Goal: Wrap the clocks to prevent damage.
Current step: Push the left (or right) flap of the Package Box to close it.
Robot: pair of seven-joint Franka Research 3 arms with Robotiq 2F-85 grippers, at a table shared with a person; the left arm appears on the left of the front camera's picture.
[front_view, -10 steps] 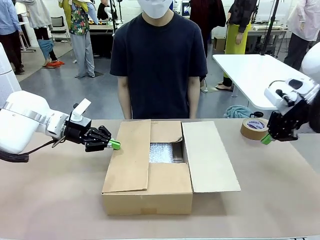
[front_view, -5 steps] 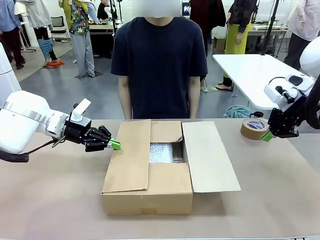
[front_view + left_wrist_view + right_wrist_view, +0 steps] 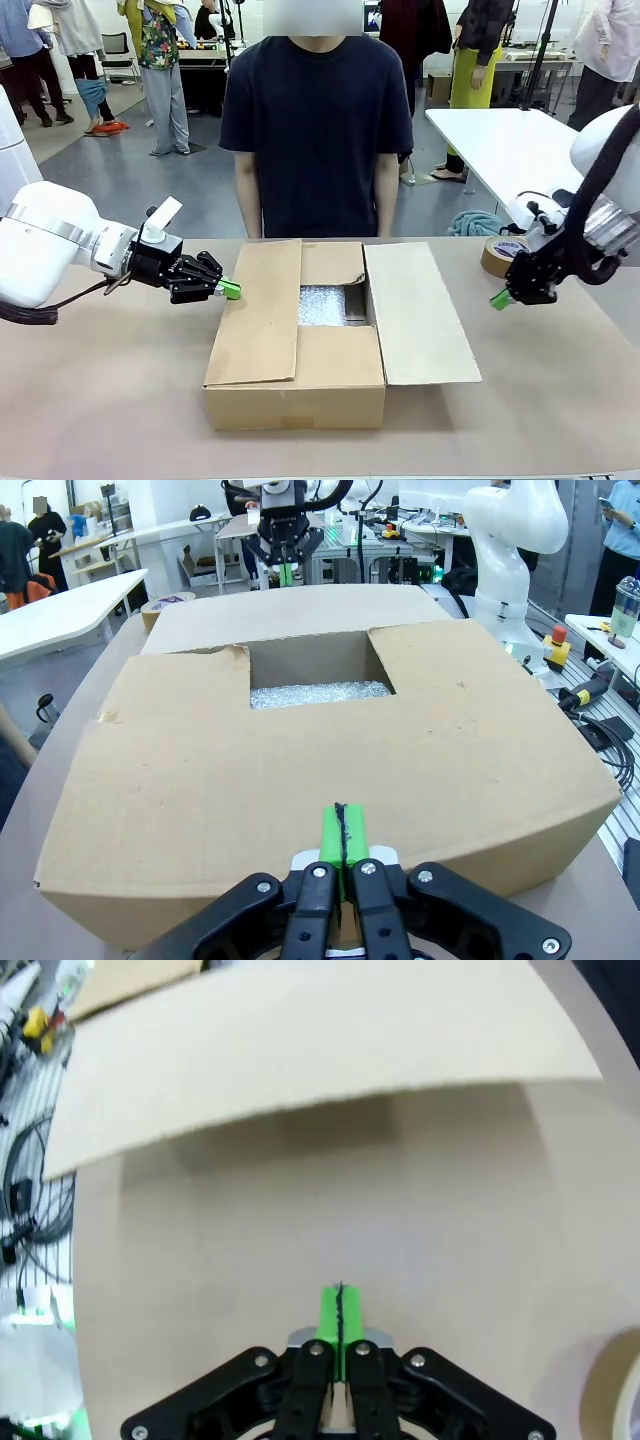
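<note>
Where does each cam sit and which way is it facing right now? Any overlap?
Front: fixed between the arms, facing the person across the carton; left gripper, right gripper show.
Left wrist: beside the carton's side, looking across it at the bubble-wrap bundle; own shut fingers.
Right wrist: above the table, facing down at a carton flap; own shut fingers.
Shared: the carton, in all three.

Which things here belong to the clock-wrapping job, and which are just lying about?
Job:
- whitish translucent bubble-wrap bundle, lying inside the open brown cardboard carton
- left gripper and right gripper, fingers shut, either side of the carton

Lying about:
- brown tape roll, on the table right of the carton (perhaps for sealing)
- crumpled teal cloth at the far edge
</note>
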